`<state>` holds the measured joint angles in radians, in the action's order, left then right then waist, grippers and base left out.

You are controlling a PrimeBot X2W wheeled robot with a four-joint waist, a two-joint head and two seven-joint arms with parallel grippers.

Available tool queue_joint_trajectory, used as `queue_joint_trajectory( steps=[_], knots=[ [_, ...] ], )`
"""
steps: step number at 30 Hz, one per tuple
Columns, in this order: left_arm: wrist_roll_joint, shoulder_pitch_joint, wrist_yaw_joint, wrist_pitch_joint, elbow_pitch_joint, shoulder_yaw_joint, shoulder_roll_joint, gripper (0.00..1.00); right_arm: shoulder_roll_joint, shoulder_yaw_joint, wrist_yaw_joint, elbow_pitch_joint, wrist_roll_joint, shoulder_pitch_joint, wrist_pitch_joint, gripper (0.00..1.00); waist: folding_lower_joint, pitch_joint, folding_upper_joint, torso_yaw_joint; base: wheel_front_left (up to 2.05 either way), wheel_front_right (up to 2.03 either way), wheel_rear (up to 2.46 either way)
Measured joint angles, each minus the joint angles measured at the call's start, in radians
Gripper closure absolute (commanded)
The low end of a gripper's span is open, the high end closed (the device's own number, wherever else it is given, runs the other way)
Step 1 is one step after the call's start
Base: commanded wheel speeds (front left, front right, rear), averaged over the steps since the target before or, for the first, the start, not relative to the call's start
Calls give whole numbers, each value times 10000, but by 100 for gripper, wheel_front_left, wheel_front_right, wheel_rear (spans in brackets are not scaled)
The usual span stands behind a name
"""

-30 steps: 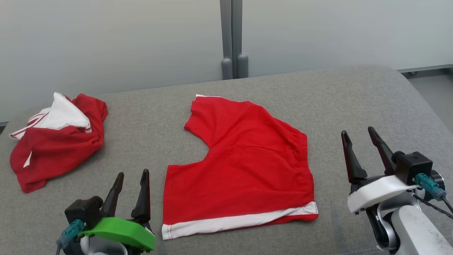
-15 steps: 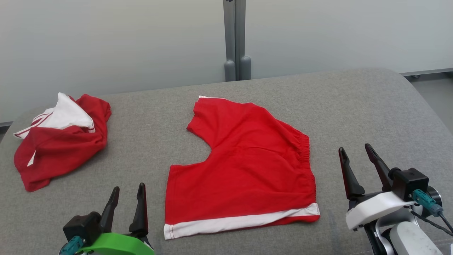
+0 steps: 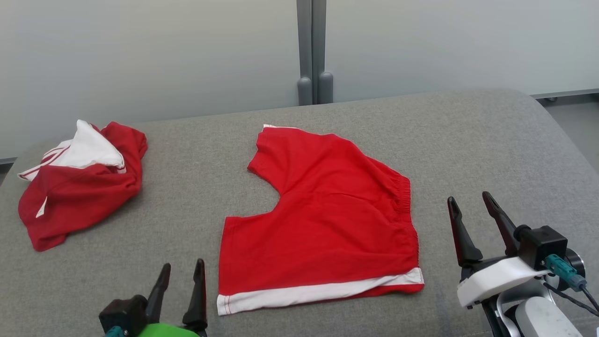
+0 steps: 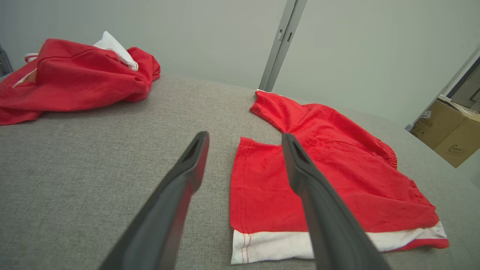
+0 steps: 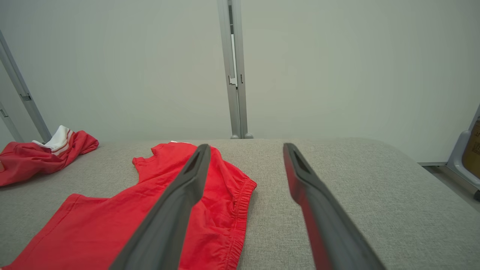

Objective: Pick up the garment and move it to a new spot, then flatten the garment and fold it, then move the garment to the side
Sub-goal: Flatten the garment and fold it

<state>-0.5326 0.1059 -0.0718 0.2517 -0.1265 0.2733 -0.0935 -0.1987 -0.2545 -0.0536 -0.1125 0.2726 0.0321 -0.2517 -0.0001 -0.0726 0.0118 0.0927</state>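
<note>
Red shorts [image 3: 327, 220] with a white hem band lie spread flat in the middle of the grey padded surface [image 3: 468, 140], elastic waistband to the right. My left gripper [image 3: 183, 264] is open at the bottom edge, just left of the shorts' near white hem corner, touching nothing. In the left wrist view its fingers [image 4: 244, 135] frame the edge of the shorts [image 4: 318, 180]. My right gripper [image 3: 468, 196] stands open to the right of the waistband, apart from the cloth. The right wrist view shows that gripper [image 5: 245, 146] above the shorts [image 5: 112, 221] and bare padding.
A second red and white garment [image 3: 79, 187] lies crumpled at the far left, seen too as a heap [image 4: 75, 82]. A grey post [image 3: 312, 47] splits the pale wall behind the surface. A cardboard box [image 4: 450, 131] sits off the right end. The surface's edges round off at right.
Both open grippers have drawn back toward me, the left one dropping low at the bottom edge and shifting slightly right. The shorts and the crumpled garment have stayed put.
</note>
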Motion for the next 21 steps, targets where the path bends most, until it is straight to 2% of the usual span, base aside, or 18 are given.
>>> queue_joint_trajectory(
  steps=[8,17,21],
  knots=[
    [-102,257,159,-370,-951,581,63,0,-107,-213,192,-408,-186,376,0,0,0,196,0,6,0,0,0],
    [-84,208,378,-890,-1946,899,40,0,-157,-600,617,-982,-190,389,0,0,0,632,0,152,0,0,0],
    [-82,-53,424,-940,-2199,957,50,0,-161,-702,656,-1202,-199,389,0,0,0,868,0,241,0,0,0]
  ],
)
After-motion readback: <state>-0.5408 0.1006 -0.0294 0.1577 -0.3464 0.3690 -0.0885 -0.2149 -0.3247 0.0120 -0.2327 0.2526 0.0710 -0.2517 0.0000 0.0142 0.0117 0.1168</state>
